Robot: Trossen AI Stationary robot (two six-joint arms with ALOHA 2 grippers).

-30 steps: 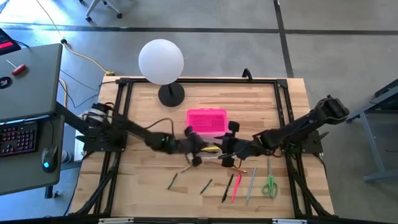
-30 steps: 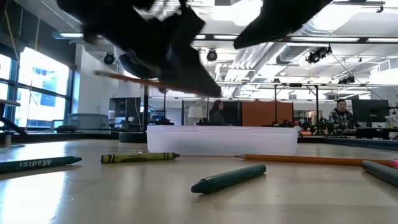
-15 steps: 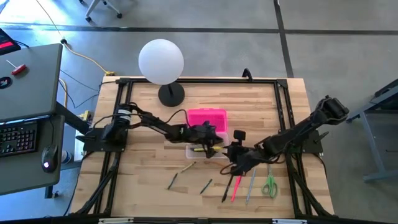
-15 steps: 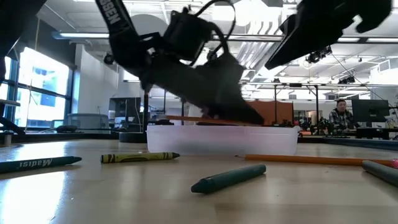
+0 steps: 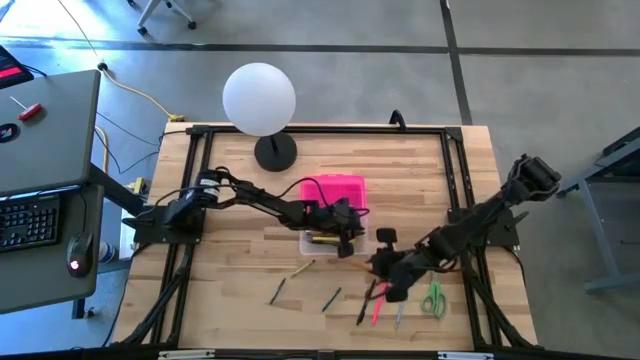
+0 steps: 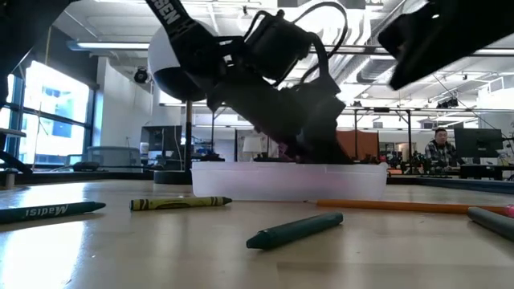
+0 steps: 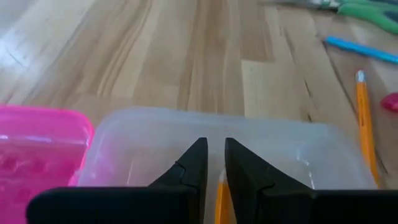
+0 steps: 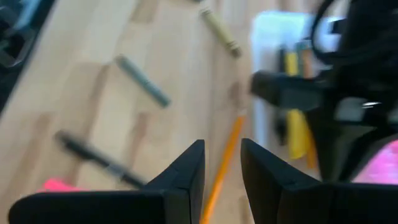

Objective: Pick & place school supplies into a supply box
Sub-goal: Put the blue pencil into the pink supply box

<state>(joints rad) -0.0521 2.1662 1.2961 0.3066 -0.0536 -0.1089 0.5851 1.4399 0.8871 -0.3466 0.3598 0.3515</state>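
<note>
The left hand [image 5: 343, 237] hangs low over the clear supply box [image 5: 330, 243], which sits near the middle of the surface [image 5: 420, 170] with its pink lid [image 5: 333, 191] lying just beside it, toward the far edge. In the left wrist view the two dark fingers [image 7: 198, 168] stand narrowly apart with an orange pencil [image 7: 220, 199] showing in the gap between them, inside the box; whether they grip it I cannot tell. More yellow and orange supplies lie in the box behind it.

The right hand [image 5: 385, 280] hovers above the loose supplies toward the near edge, right of the box. Its fingers [image 8: 189, 171] are parted and hold nothing; an orange pencil [image 8: 222, 163] lies on the wood below the gap.

On the surface near the front edge lie an olive crayon [image 5: 305, 268], two dark green crayons [image 5: 331, 299], a black pen [image 5: 366, 298], a red pen [image 5: 379, 304] and green-handled scissors [image 5: 433, 298].

A white globe lamp [image 5: 260, 100] stands at the far edge. In the low view a person [image 6: 440, 149] sits in the room beyond.
</note>
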